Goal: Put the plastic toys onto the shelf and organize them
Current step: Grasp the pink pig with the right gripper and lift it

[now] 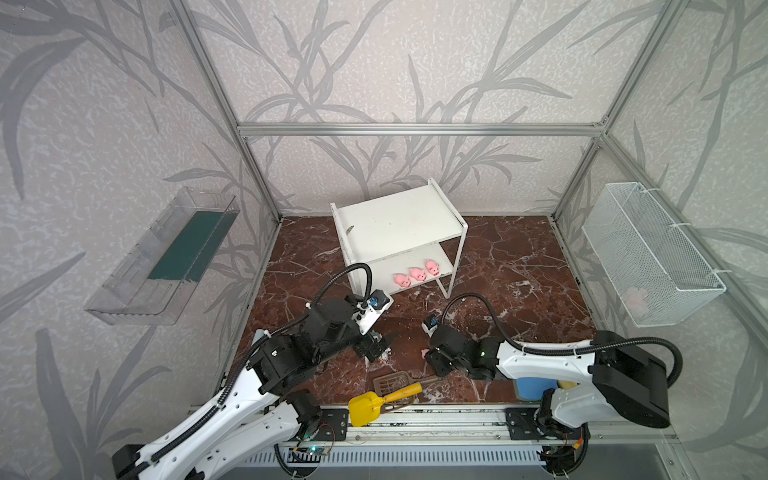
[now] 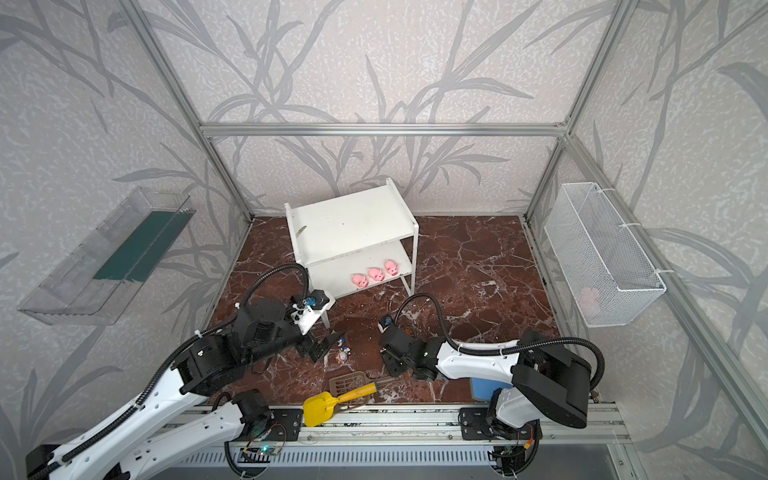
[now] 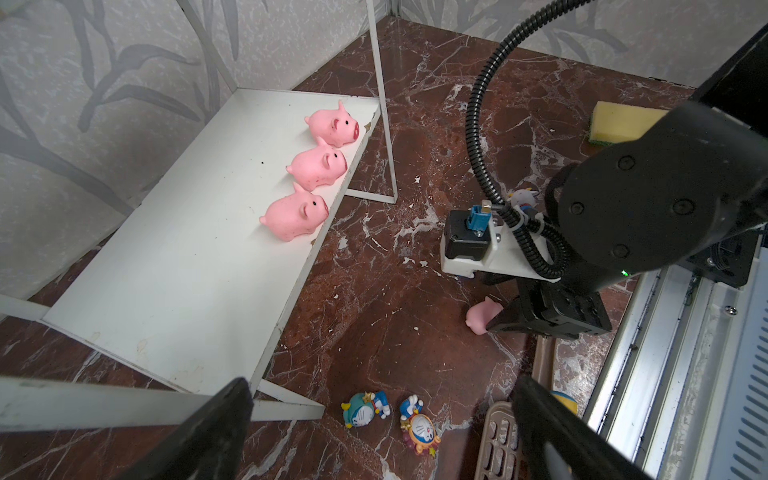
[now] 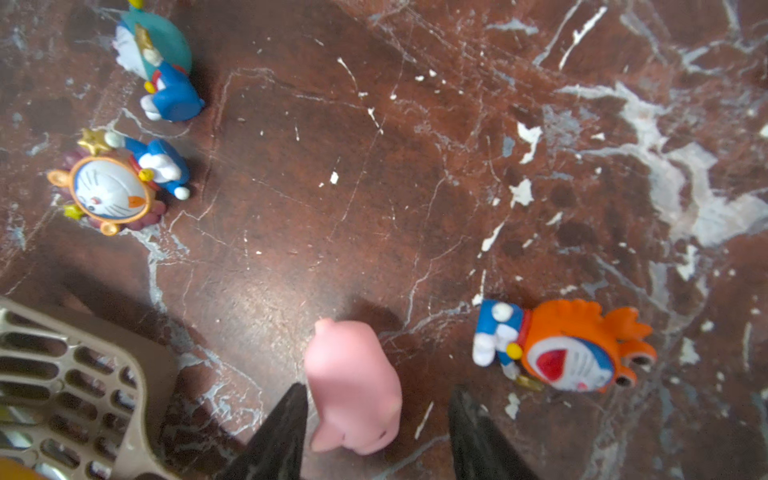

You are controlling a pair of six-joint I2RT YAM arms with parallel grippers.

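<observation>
Small pink plastic pig figure (image 4: 353, 386) | on the brown marble tabletop (image 4: 415, 166), off the white two-tier shelf (image 1: 399, 224) | between my right fingers (image 4: 278, 436), long axis along them, gap on one side, not clamped | left fingers (image 3: 216, 428) spread wide, empty, farther off

Three pink pigs (image 1: 417, 274) are lined up on the lower board of the shelf (image 1: 399, 224). A fourth pig (image 1: 424, 353) is located on the surface (image 1: 519, 266) at 6 o'clock from the shelf.
</observation>
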